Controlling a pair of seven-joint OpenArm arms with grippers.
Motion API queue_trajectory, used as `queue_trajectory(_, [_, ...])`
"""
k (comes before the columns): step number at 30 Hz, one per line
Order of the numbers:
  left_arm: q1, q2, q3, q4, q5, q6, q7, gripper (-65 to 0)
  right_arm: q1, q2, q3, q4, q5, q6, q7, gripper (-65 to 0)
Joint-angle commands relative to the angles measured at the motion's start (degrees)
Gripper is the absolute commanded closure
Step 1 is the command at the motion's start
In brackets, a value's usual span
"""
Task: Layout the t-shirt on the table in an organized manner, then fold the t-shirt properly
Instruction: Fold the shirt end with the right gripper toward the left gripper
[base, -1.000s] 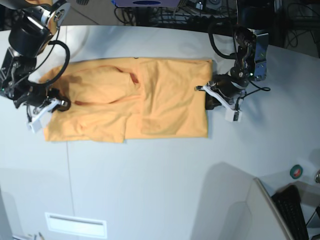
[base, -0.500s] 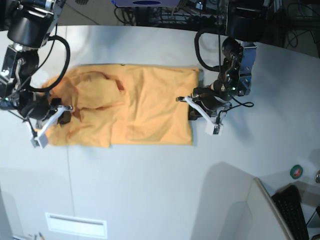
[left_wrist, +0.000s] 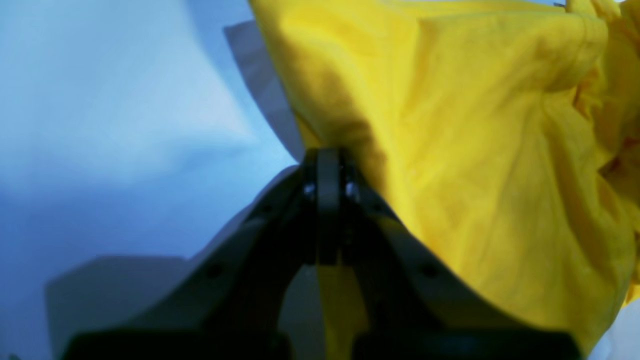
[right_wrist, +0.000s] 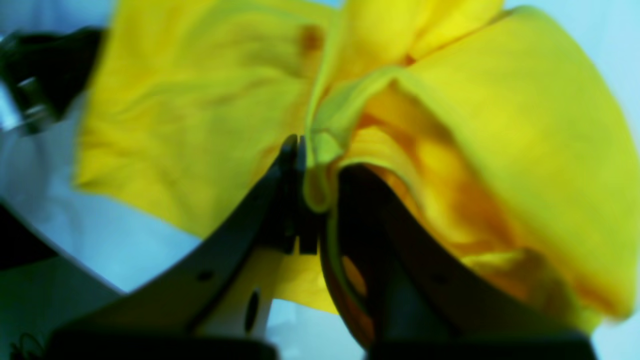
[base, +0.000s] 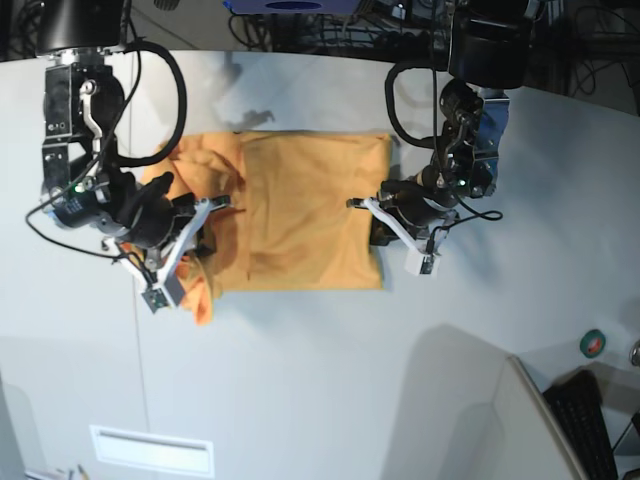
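Table (base: 320, 380): pale grey-white, you've got the whole scene on it.
T-shirt (base: 300, 210): orange-yellow, lying toward the table's far edge, bunched on the side your right arm holds.
Right gripper (base: 180, 250): clamped on a gathered fold of the shirt.
Left gripper (base: 385, 215): pinched tight on the shirt's opposite edge.

We hold our left gripper (base: 378, 222) clamped tight and our right gripper (base: 197, 240) pinched nearly closed, both wrists angled low.
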Motion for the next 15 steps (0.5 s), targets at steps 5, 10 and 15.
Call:
queue_trajectory(5, [-0.4, -0.2, -0.1, 0.9, -0.7, -0.5, -0.9, 0.0, 1.1, -0.5, -7.3, 1.5, 0.9, -2.7, 1.6, 0.0])
queue_trajectory(10, [-0.4, -0.2, 0.1, 0.9, -0.7, -0.5, -0.9, 0.0, 1.4, -3.9, -11.7, 1.3, 0.8, -5.8, 1.7, 0.0])
queue_trajectory(15, [0.3, -0.2, -0.1, 0.9, -0.7, -0.5, -0.9, 0.0, 2.5, -6.7, -14.8, -0.3, 0.7, -5.9, 1.8, 0.0])
